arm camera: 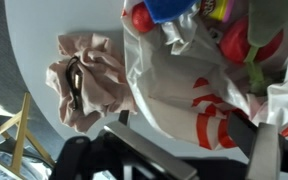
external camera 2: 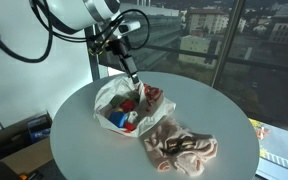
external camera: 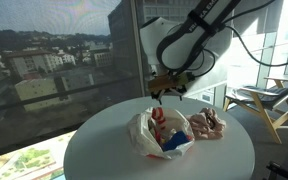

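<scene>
1. Hovering just over the far rim of the plastic bag, the gripper has its fingers spread wide. The wrist view shows them well apart with only bag film below the gap, and nothing is pinched between them.
2. The plastic bag lies near the middle of the round table, slumped open, with its mouth showing the red and blue items inside. In both exterior views a crumpled pinkish cloth sits to its right, just beside it. I cannot tell whether the two touch.
3. The bag looks like thin white film with red print. It is probably very light, limp and rather slippery, and it would crease and slide rather than hold any shape.
4. The contents likely carry most of the weight. Small packets and bottle-like pieces appear loose, so they would shift or spill toward the open mouth if the bag were tipped.
5. The best hold seems to be a bunched fold of film at the rim, on the far side directly below the fingers, where several layers gather. A single flat layer would likely slip out.
6. Pinching low on the bulging side risks catching an item through the film.
7. The film may tear if pulled hard while loaded.
8. The cloth is soft and could drag along if snagged.
</scene>
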